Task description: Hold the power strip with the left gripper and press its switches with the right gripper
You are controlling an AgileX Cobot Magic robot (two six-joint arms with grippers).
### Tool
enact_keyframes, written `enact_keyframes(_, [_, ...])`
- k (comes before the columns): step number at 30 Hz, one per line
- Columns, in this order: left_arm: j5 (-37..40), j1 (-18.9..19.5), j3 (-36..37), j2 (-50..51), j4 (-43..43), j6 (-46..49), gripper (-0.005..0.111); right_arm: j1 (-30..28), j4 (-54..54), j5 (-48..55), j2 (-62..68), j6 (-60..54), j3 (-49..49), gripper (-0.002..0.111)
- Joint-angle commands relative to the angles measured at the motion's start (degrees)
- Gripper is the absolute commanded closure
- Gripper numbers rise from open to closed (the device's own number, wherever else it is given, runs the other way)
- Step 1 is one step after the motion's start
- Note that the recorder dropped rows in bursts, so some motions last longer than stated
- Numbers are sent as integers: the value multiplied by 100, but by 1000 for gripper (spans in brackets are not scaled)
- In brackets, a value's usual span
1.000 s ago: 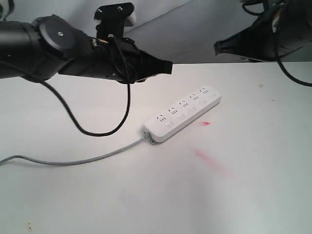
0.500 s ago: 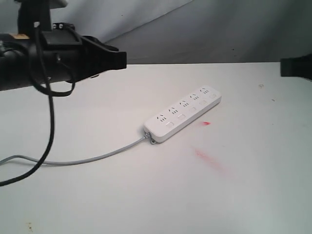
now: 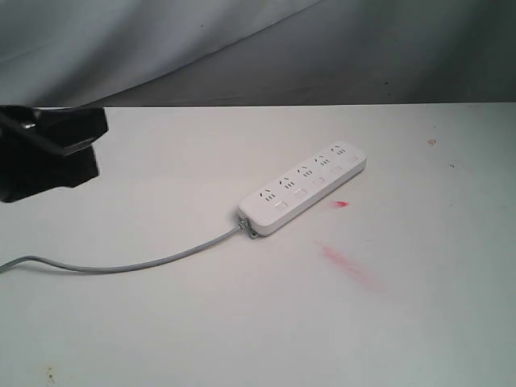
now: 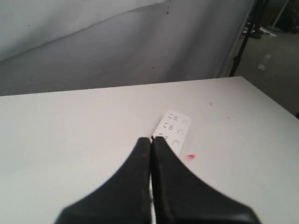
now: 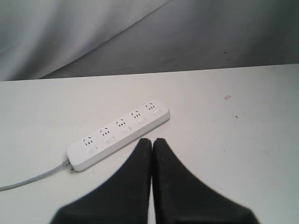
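Note:
The long white power strip (image 3: 303, 188) lies flat and diagonal on the white table, with nothing touching it. Its switches (image 3: 300, 193) form a row of small white buttons, one beside each socket group. Its grey cord (image 3: 121, 268) trails away to the left edge. My left gripper (image 3: 95, 139) is a black shape at the far left, well away from the strip. In the left wrist view that gripper (image 4: 152, 140) is shut and empty, and the strip's far end (image 4: 174, 131) shows beyond its tips. My right gripper (image 5: 152, 141) is shut and empty, short of the strip (image 5: 119, 131); the exterior view does not show it.
Two red smears mark the table (image 3: 403, 322) beside the strip, a long one (image 3: 348, 266) and a small one (image 3: 339, 204). A grey backdrop (image 3: 242, 48) hangs behind the table's far edge. A dark stand (image 4: 243, 42) is past the table's corner.
Both arms have drawn back from above the strip. The left one moved to the far left edge and the right one left the exterior view. The strip has not moved.

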Motion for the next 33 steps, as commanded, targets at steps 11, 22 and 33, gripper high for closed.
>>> enact_keyframes(11, [-1316,-26,1874,-2101,-44,169,107,-36,-376,43,-1783,254,1280,108])
enact_keyframes(22, [-2724,-26,2495,-3029,-2781,2521,107,-36,-850,-419,-1770,757,1603,108])
enact_keyframes(33, [-3176,-26,2495,-3160,-4816,4446,107,-36,-1020,-2513,-1770,952,3214,108])
